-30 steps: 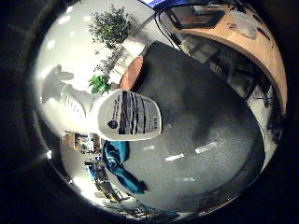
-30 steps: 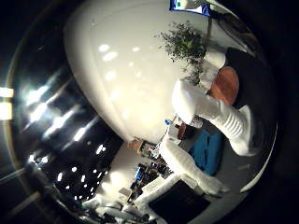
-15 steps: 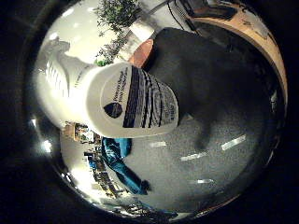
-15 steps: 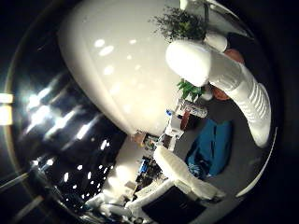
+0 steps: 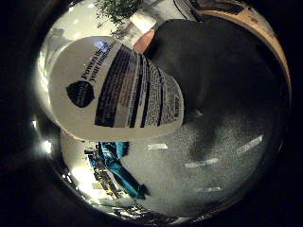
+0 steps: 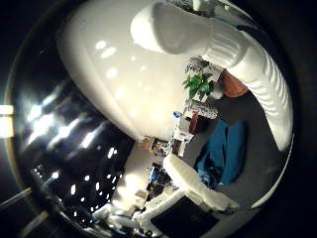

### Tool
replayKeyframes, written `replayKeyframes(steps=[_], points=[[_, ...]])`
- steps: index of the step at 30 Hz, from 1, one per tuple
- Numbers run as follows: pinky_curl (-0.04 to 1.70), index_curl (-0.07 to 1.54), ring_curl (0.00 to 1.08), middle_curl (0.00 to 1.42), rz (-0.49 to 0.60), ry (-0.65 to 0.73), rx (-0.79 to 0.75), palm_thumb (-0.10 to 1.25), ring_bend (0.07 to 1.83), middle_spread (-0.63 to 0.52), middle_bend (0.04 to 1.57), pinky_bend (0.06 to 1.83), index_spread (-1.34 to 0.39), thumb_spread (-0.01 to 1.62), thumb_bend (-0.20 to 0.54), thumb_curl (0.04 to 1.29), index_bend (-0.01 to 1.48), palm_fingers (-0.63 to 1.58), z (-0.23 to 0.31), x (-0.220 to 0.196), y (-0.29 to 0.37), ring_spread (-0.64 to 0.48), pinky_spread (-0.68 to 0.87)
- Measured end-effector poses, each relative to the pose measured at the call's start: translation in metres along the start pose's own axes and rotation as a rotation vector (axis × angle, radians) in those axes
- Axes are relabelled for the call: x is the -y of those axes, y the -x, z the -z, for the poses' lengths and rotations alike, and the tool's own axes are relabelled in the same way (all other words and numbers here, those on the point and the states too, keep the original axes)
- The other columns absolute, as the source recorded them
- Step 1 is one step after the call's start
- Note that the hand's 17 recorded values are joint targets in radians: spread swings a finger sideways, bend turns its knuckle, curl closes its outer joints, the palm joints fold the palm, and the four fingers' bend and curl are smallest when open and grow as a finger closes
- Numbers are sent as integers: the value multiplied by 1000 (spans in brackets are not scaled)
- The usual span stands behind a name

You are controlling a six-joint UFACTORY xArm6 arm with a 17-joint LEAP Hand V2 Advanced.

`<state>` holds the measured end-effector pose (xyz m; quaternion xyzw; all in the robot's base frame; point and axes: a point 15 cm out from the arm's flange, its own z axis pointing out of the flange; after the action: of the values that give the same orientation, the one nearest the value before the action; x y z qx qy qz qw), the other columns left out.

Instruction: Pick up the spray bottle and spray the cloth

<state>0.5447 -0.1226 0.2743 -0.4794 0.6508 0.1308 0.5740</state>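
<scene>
So the spray bottle (image 5: 116, 90) is right up against the palm here: its white body with the dark printed label fills most of the little finger side view, and the ribbed white neck and spray head sweep across the thumb side view. It stands on a grey tabletop. The cloth (image 6: 223, 151), a teal-blue one, lies crumpled on that same tabletop, a bit apart from the bottle. As for the hand (image 6: 195, 186), only a white finger segment and some white and black parts poke in at the edge of the thumb side view, so honestly I can't tell if the fingers are wrapped round the bottle or spread. A green potted plant (image 6: 198, 84) sits in the background, past the cloth.
</scene>
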Motion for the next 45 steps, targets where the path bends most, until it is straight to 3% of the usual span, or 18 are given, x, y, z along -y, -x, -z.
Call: replayKeyframes(steps=[16, 25, 29, 31, 34, 36, 38, 45], points=[[302, 251, 255, 333, 54, -23, -28, 632, 376, 222, 217, 468, -177, 1011, -23, 305, 147, 53, -7, 34, 7, 204, 383], [284, 269, 259, 353, 60, 7, -13, 679, 456, 162, 295, 442, -202, 1019, -19, 311, 162, 308, -29, 30, 5, 135, 319], [251, 285, 296, 394, 69, 16, -8, 723, 665, -15, 423, 427, -260, 1018, -16, 321, 178, 623, -34, 27, 6, -70, 104], [259, 296, 328, 420, 78, 19, -5, 742, 784, -113, 482, 532, -312, 1016, -18, 324, 184, 861, -36, 26, 6, -174, -62], [266, 320, 351, 458, 88, 26, 1, 766, 838, -211, 559, 639, -371, 1013, -18, 330, 194, 1043, -39, 24, 7, -240, -262], [304, 384, 392, 510, 97, 29, 3, 788, 896, -252, 658, 757, -413, 1011, -17, 336, 262, 1212, -40, 22, 7, -260, -412], [330, 449, 420, 554, 105, 30, 5, 803, 952, -260, 764, 818, -424, 1005, -20, 343, 378, 1294, -40, 20, 5, -259, -464], [484, 680, 524, 661, 92, 27, 4, 835, 1190, -182, 1083, 1093, -364, 994, -21, 371, 801, 1316, -37, 15, -1, -216, -382]])
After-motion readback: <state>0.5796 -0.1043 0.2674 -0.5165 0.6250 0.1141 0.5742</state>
